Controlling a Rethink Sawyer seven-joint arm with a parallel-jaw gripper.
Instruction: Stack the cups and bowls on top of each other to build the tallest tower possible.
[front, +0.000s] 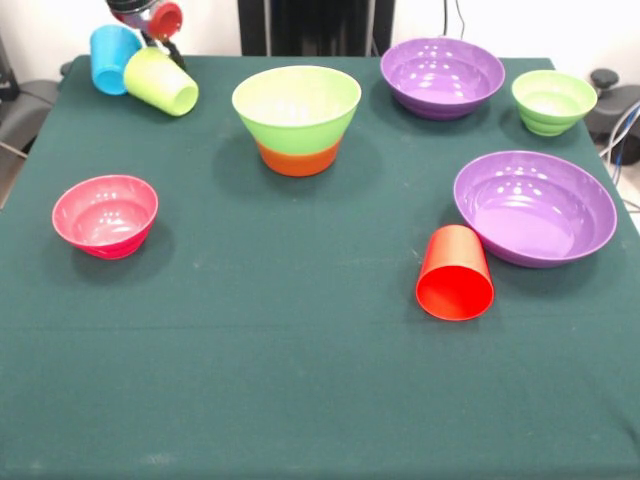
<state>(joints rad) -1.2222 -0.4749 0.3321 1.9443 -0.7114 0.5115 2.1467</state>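
From the front you see the tower (297, 120), lime-green bowl nested in an orange one, upright at the table's (300, 400) far middle; the orange cup (455, 273) lies tipped beside the nearer purple bowl (535, 207); blue cup (112, 58) stands upright and lime cup (160, 81) lies tipped far left. The gripper (148, 20) shows just above them, and you cannot tell its opening

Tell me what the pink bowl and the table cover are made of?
The pink bowl looks like glossy plastic: smooth, with bright light spots on its inside. The dark green table cover looks like cloth, perhaps felt: dull, no shine, with faint creases and specks. Neither can be told for sure from looks alone.
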